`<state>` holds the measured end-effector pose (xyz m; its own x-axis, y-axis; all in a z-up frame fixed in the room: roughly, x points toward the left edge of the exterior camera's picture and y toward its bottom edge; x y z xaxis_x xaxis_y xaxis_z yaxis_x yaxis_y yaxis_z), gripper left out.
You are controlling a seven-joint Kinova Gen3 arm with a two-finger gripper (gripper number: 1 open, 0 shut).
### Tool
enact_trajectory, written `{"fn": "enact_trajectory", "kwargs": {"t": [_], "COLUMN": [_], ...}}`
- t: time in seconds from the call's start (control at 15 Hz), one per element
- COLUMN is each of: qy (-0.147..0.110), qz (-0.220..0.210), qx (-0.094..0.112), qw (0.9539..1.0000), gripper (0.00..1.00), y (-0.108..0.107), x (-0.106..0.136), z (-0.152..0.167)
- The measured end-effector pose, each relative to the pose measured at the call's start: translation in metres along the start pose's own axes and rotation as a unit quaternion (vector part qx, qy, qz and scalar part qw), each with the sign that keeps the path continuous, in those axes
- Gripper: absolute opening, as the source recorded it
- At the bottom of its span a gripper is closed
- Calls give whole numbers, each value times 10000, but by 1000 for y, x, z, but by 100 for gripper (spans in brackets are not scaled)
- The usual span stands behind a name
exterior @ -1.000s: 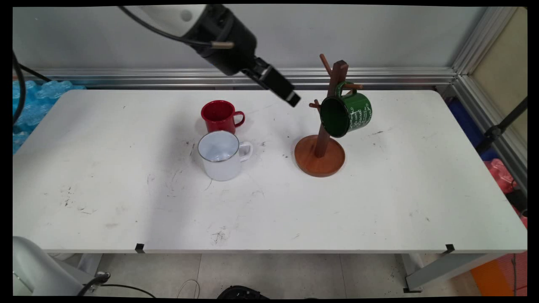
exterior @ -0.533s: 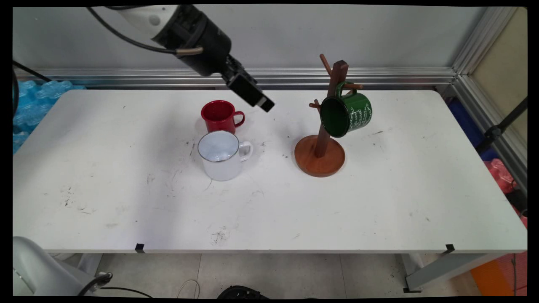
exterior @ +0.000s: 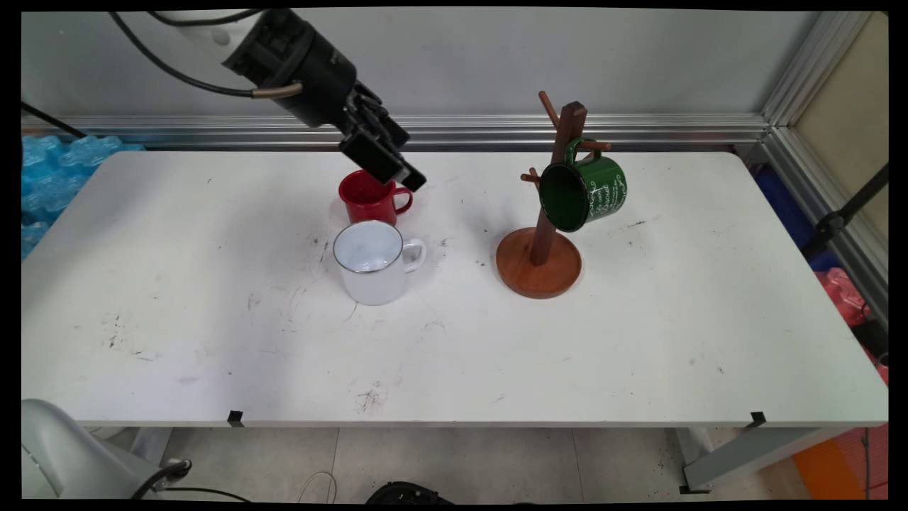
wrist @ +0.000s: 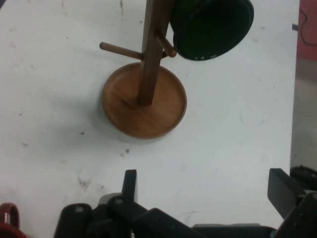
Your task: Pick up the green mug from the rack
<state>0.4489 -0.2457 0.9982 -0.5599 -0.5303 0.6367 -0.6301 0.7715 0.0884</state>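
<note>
Hovering high above the table, off to the side of the red mug (exterior: 370, 196), with gripper (exterior: 397, 174) spread and empty — green mug (exterior: 583, 191) already hung on the wooden rack (exterior: 539, 266), white mug (exterior: 372, 261) beside, both unhung

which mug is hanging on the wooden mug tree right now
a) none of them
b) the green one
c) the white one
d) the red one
b: the green mug hangs by its handle from a peg of the wooden mug tree, while the red mug and the white mug stand on the table.
</note>
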Motion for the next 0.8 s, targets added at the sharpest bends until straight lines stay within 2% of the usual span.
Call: {"fn": "enact_trajectory", "kwargs": {"t": [0.8], "qy": [-208], "qz": [581], "qx": [-21], "qw": [9981], "gripper": [100], "y": [-19], "x": [-23], "z": [-16]}}
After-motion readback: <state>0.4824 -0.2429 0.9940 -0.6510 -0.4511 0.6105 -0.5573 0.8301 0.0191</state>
